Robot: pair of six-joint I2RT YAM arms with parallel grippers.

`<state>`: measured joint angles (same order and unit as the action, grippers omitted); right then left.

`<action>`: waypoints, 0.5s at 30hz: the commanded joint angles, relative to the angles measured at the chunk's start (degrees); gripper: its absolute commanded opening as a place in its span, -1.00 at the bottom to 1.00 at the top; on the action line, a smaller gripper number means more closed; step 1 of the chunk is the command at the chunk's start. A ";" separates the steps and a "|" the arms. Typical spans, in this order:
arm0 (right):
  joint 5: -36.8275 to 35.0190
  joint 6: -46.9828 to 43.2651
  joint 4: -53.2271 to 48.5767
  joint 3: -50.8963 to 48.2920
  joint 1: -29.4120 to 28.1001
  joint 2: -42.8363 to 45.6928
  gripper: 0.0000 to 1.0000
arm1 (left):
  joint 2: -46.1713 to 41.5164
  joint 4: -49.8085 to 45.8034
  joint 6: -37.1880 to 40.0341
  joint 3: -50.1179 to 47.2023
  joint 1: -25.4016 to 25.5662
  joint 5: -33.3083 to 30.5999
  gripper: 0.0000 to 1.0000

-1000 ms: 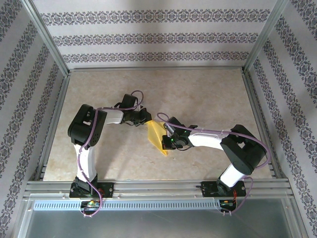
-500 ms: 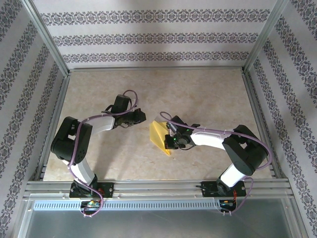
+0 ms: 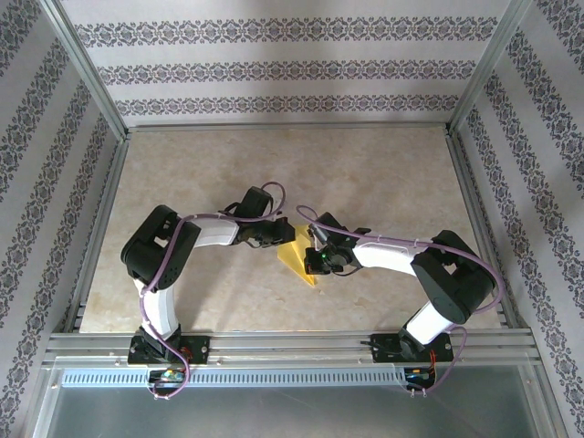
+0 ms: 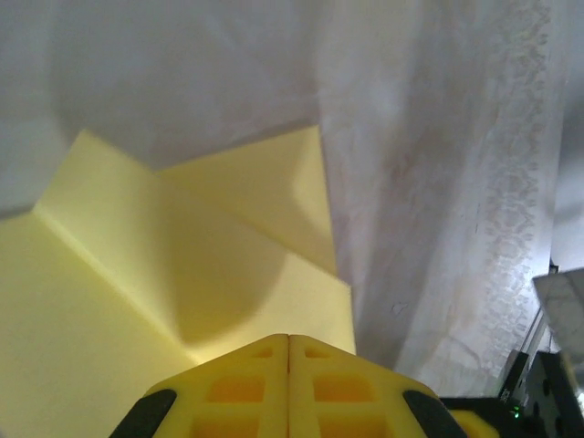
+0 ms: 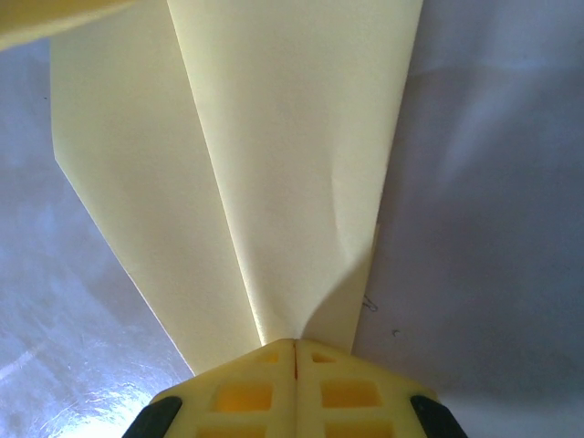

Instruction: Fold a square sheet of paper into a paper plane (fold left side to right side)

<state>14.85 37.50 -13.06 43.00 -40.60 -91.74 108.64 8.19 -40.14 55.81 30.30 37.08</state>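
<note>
Swinging back in from the left, the left pincer (image 3: 284, 236) now meets the upper left edge of the thin bright yellow sheet of paper (image 3: 298, 262), where half a second ago it stood clear of it. The sheet lies near the middle of the pale marbled worktop (image 3: 383, 173), between the two arms, and shows a narrower outline than before.

From the left wrist, the left pincer (image 4: 289, 339) is closed tight, its yellow fingertips together, with the creased sheet (image 4: 182, 274) spread just ahead and beneath them. The right pincer (image 3: 313, 258) sits on the sheet's right side. From the right wrist it (image 5: 294, 345) is likewise closed, its tips touching the paper (image 5: 292, 182) where a long crease ends. Whether they pinch or only press, I cannot tell.
</note>
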 commanded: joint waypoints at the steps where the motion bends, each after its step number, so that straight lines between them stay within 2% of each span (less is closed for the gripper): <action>1: -2.57 -0.85 -7.68 -2.66 0.77 -1.77 -1.00 | 1.88 0.87 0.88 3.12 0.03 0.29 -0.86; 15: 0.73 -0.78 -6.45 -1.05 1.56 -0.31 -1.00 | 5.16 -3.48 2.96 2.61 -0.05 -4.53 -0.86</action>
<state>16.12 37.47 -13.37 43.00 -39.70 -91.64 113.01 7.18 -38.89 59.44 30.28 35.05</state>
